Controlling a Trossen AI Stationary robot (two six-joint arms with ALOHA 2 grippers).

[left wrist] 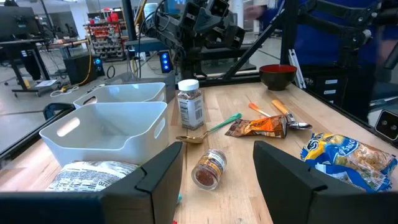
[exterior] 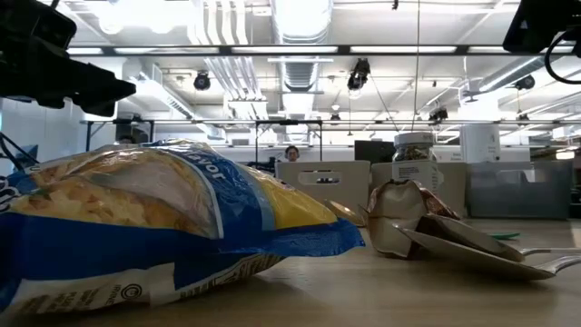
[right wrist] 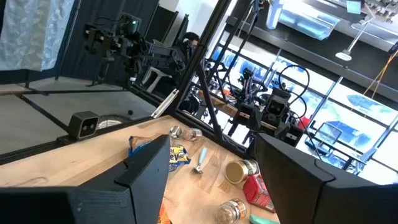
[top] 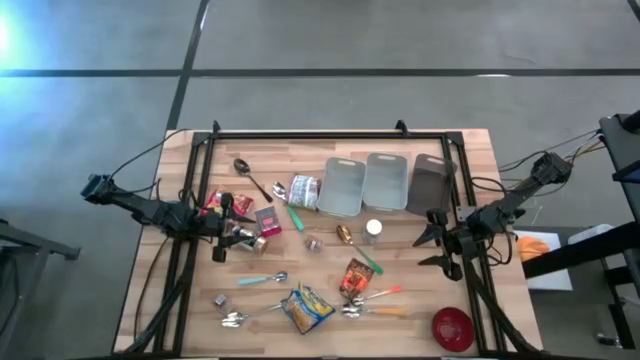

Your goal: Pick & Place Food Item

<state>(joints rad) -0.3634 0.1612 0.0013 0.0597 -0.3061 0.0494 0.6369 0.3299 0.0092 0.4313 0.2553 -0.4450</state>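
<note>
A wooden table (top: 480, 150) is seen from above, and many small things are spread over it. The left gripper (top: 222, 240) is held at about nine o'clock on the table, above a small jar (top: 247, 236) and just beside a red packet (top: 268, 221). In the left wrist view its two dark fingers (left wrist: 158, 171) are set apart, and nothing is held between them. The right gripper (top: 436, 245) is held at about three o'clock, near the table's edge. Its fingers (right wrist: 146, 165) are also set apart in the right wrist view, with nothing between them. Three bins are lined up at about twelve o'clock: two pale bins (top: 343, 186) (top: 386, 181) and one dark bin (top: 430, 184). A silver food bag (top: 304, 192) is laid just beside the first pale bin, toward nine o'clock from it. A spice jar with a white lid (top: 373, 232) is stood near the middle, with a brown snack packet (top: 356, 276) at about six o'clock from it. A blue and yellow chip bag (top: 307, 308) is laid at about six o'clock on the table, and it fills the left part of the low view (exterior: 154, 227). Spoons (top: 262, 279) are scattered near it. A red bowl (top: 452, 328) is placed at about five o'clock, near the corner.
</note>
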